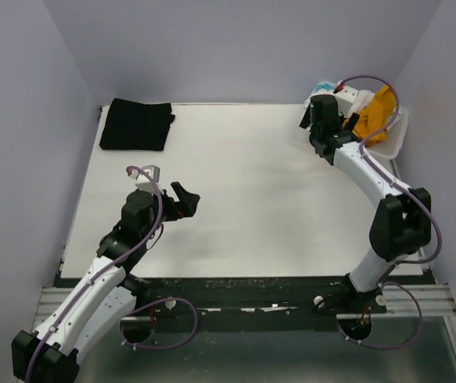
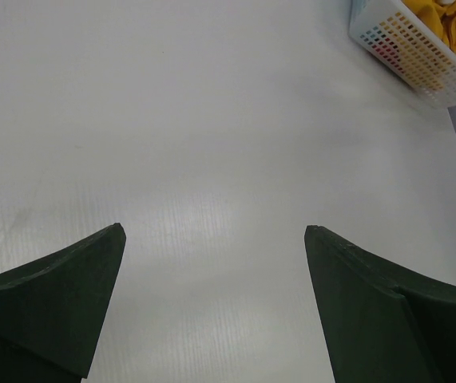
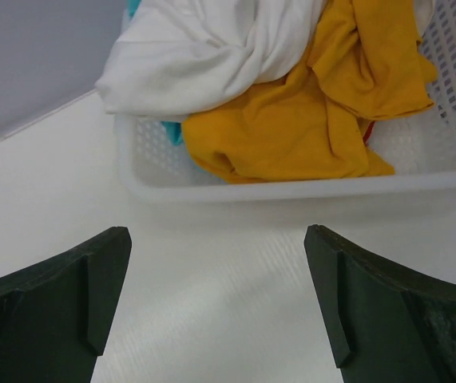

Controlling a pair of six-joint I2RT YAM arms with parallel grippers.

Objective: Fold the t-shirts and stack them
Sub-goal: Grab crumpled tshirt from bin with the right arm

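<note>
Half hiding the basket (image 1: 401, 137) from above behind the right gripper (image 1: 315, 128); showing the black t-shirt (image 1: 136, 124) folded at the table's (image 1: 251, 199) far left corner.

Left wrist: hovering over the table with left gripper (image 2: 214, 239) splayed and empty, cutting the basket off top right.

Right wrist: facing the mustard t-shirt (image 3: 291, 128) and white t-shirt (image 3: 204, 48) heaped in the basket, fingers apart, barely catching teal and red scraps.

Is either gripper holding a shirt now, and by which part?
Nothing is held: the left gripper is open above the white table, the right gripper open before the white plastic lattice basket.
</note>
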